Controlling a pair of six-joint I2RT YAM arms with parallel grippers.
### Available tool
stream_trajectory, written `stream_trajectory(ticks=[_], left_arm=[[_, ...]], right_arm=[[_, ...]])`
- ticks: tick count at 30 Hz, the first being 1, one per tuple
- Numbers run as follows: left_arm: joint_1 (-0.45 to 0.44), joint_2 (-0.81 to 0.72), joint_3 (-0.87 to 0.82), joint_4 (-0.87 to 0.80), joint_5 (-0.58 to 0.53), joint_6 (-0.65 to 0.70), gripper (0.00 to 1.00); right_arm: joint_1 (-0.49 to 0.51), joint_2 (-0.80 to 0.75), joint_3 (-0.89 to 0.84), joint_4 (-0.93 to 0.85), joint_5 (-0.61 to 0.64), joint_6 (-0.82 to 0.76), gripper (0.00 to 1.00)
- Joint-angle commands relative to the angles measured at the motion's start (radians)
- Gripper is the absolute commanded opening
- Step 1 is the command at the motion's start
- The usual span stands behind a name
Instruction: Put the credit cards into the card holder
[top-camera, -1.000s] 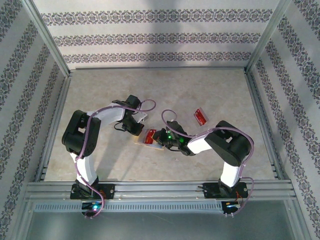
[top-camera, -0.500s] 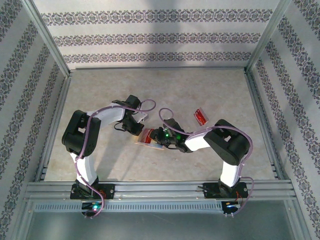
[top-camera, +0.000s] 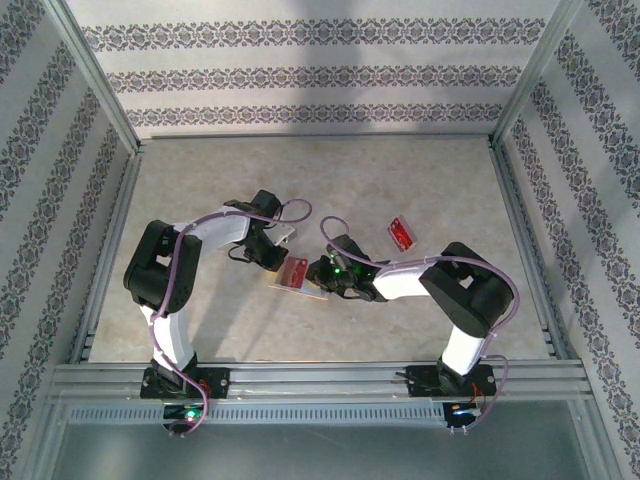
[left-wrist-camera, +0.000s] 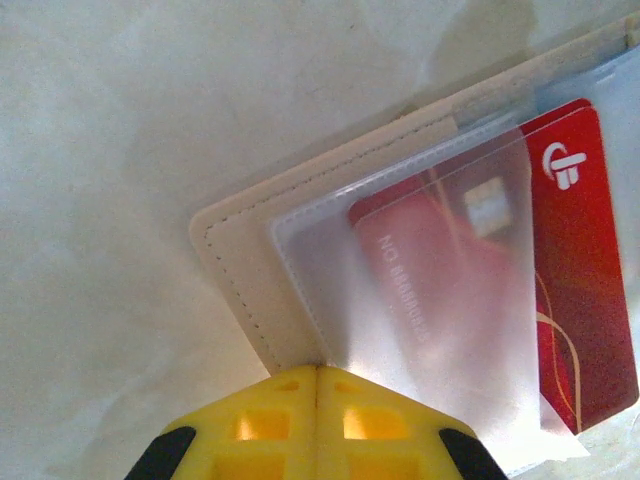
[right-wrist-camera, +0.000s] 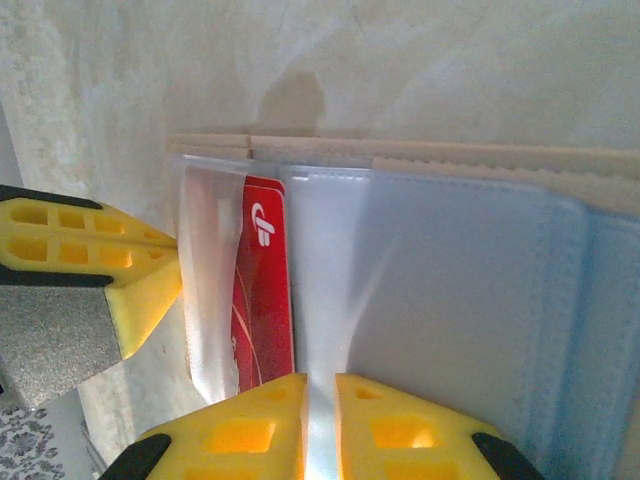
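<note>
The card holder (top-camera: 305, 291) lies opened between both arms; its tan edge (left-wrist-camera: 240, 270) and clear pockets (right-wrist-camera: 450, 290) show close up. One red credit card (left-wrist-camera: 590, 250) sits in a clear pocket (right-wrist-camera: 265, 290), part of it uncovered. My left gripper (left-wrist-camera: 318, 368) is shut on the holder's corner where the clear sleeve meets the tan edge. A thin clear pocket sheet beside the card runs between the nearly closed jaws of my right gripper (right-wrist-camera: 320, 385). A second red credit card (top-camera: 401, 232) lies loose on the table behind the right arm.
The left gripper's yellow fingers (right-wrist-camera: 140, 290) sit close beside the holder's left edge in the right wrist view. Metal frame rails (top-camera: 320, 378) run along the near edge, and patterned walls enclose the beige tabletop (top-camera: 330, 180).
My right gripper has stayed over the card holder, and its elbow has swung out to the right. The left arm has stayed still.
</note>
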Motion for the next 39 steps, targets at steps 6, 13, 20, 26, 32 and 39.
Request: stream_trajectory(ticks=[6,13,20,26,32,39], left_arm=[[-0.014,-0.005,-0.033,0.004,-0.026,0.019,0.01],[-0.015,-0.008,-0.030,0.005,-0.026,0.017,0.01],[-0.015,-0.021,-0.009,-0.021,-0.029,0.015,0.12],[-0.010,-0.051,0.003,-0.039,-0.053,0.023,0.12],[0.001,-0.051,-0.007,-0.030,-0.069,0.028,0.12],[0.008,-0.038,-0.009,-0.028,-0.073,0.031,0.11]], right_arm=[[0.008,0.047,0.078,-0.081,-0.011,-0.046,0.15],[0.020,0.049,0.114,-0.113,-0.015,-0.059,0.14],[0.039,0.053,0.150,-0.149,-0.024,-0.076,0.14],[0.031,0.039,0.131,-0.157,-0.021,-0.075,0.15],[0.026,-0.034,0.115,-0.213,0.017,-0.099,0.22],[0.020,-0.010,0.123,-0.211,0.007,-0.102,0.20]])
